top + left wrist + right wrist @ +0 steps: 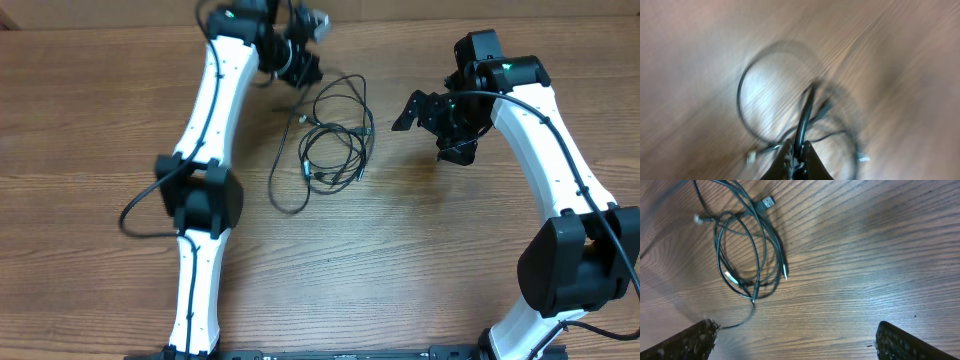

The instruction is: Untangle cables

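Shows three thin, black, flexible cables (335,140) with small plugs, heaped in loose overlapping loops on the brown wood-grain desk (450,260), toward its far middle. Places the left gripper (300,72) at the far left edge of the tangle, clamped tight on a single strand. Confirms this in the blurred left wrist view, where one of the cables (805,112) runs straight into the pinched tips of that gripper (796,150), with further loops spread on the desk beyond. Leaves the right gripper (430,130) spread wide and empty, hovering near the tangle on its right, apart from every strand. Frames the cables (747,255) in the right wrist view ahead of that gripper (800,345), with a flat plug (767,202) and paler plug tips at the edges of the loops.

Marks, by judgement, the opening step: one strand seized, nothing separated yet, all three crossing one another. Calls next for a slow pull of the held strand up and away from the heap, probably with the right gripper pinning another loop so the whole tangle does not drag along. Demands watching for a knot that tightens rather than slips free
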